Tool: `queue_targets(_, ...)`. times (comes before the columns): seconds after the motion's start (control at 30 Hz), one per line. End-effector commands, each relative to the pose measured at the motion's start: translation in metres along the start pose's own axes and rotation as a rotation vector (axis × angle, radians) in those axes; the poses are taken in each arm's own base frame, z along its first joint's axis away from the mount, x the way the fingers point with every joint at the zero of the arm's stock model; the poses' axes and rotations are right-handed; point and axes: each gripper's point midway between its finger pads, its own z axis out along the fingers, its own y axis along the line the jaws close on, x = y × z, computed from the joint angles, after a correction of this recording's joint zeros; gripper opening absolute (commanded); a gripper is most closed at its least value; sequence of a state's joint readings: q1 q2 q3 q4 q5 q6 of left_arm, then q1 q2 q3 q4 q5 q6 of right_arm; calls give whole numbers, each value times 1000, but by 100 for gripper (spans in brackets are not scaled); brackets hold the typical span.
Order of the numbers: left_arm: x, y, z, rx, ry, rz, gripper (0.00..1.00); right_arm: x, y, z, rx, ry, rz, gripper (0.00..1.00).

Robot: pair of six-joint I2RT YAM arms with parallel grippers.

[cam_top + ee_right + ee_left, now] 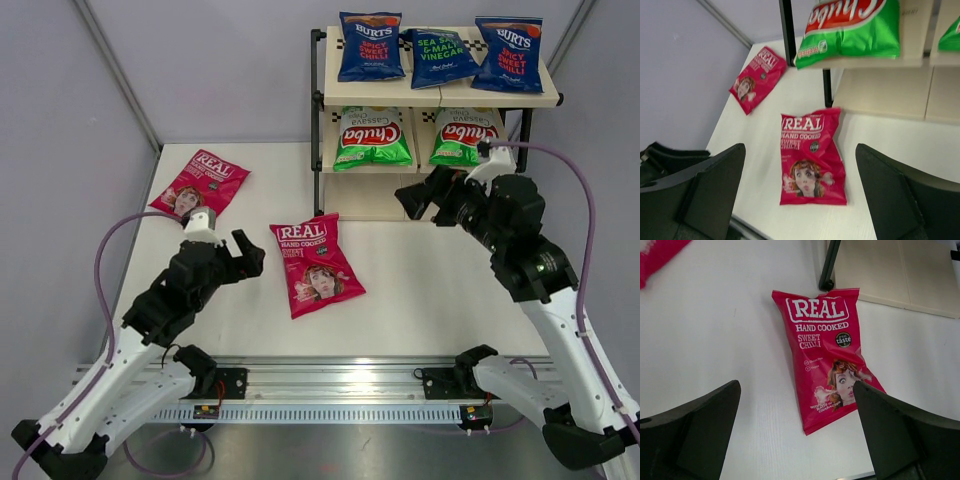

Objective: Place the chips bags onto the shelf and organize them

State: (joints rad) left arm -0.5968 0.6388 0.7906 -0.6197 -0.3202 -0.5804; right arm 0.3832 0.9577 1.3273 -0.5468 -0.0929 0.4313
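The shelf [318, 120] is positioned at the far right of the white surface [430, 290]. On its top board, three dark blue BURTS bags [440, 57] are stood in a row with labels to the front, and the middle one is tilted. On the middle board, two green-and-white Chuba bags [371, 137] are placed side by side. Two pink-red bags are located on the surface, off the shelf. The near REAL bag [314, 265] is laid flat, face up, between the two arms. Its top edge is just beside the foot of the shelf's front left post, and contact cannot be confirmed. The far REAL bag [201, 183] is laid flat near the left wall, well apart from the shelf. The left pincer [248, 255] is held well above the surface, just left of the near REAL bag. It is released, with the fingers [700, 430] spread wide and nothing between them. In the left wrist view, the near bag is seen ahead of them. The right pincer [412, 200] is held in front of the shelf, below the Chuba bags. It is likewise released, with nothing grasped. In the right wrist view, both pink-red bags are seen beyond its spread fingers [705, 190].
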Motion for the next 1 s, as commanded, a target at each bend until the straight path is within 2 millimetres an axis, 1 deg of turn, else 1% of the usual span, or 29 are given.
queue_targets(0.0,4,-25,22,109,-22,-91,99,27,10,-3,-127,15,60,99)
queue_targets(0.03,4,-39,30,176,-22,-91,99,25,26,-20,-221,-20,49,99)
queue_targets(0.07,6,-43,37,210,-21,-86,99,48,19,-20,-236,8,52,99)
queue_targets(0.1,18,-43,46,232,4,-76,99,53,21,-27,-270,-4,53,100)
queue_targets(0.13,14,-54,49,292,-8,-77,99,43,30,-46,-322,-86,65,99)
queue_targets(0.17,17,-50,61,281,3,-79,99,61,22,-46,-318,-64,80,99)
queue_targets(0.2,24,-48,67,290,18,-76,99,63,22,-52,-323,-71,75,99)
queue_targets(0.23,18,-54,71,330,-9,-83,99,70,20,-63,-326,-58,71,100)
queue_targets(0.27,22,-47,81,319,1,-92,99,74,20,-69,-330,-50,61,99)
queue_targets(0.3,24,-45,88,324,5,-100,99,79,21,-74,-340,-35,47,99)
queue_targets(0.33,26,-46,92,354,5,-111,99,87,23,-84,-368,-20,34,100)
queue_targets(0.37,30,-37,103,332,24,-123,99,90,24,-88,-378,-16,31,99)
queue_targets(0.4,32,-34,109,335,26,-128,99,92,26,-97,-399,-23,24,100)
queue_targets(0.43,32,-34,113,356,21,-127,99,98,24,-100,-392,-7,27,99)
queue_targets(0.47,31,-27,119,349,24,-138,99,105,21,-100,-389,8,34,100)
queue_targets(0.5,40,-24,128,352,59,-143,99,109,20,-102,-391,15,45,100)
queue_targets(0.53,40,-29,131,397,62,-141,99,118,16,-103,-384,30,67,100)
queue_targets(0.6,40,-25,141,405,78,-155,99,126,10,-103,-367,35,90,99)
queue_targets(0.63,50,-24,149,416,119,-169,99,133,5,-103,-353,43,110,100)
queue_targets(0.67,49,-25,153,437,123,-174,99,136,4,-104,-352,44,118,100)
queue_targets(0.77,62,-27,166,472,179,-192,99,146,0,-107,-352,49,141,99)
queue_targets(0.83,62,-29,172,482,184,-205,99,151,-2,-107,-350,64,138,99)
queue_targets(0.87,73,-25,179,469,216,-218,99,153,-1,-108,-360,75,132,99)
queue_targets(0.9,73,-26,183,466,222,-227,99,155,2,-109,-381,87,121,99)
queue_targets(0.93,85,-19,191,437,259,-242,99,156,3,-109,-389,91,122,99)
queue_targets(0.97,87,-17,195,422,265,-249,99,156,5,-110,-398,92,123,99)
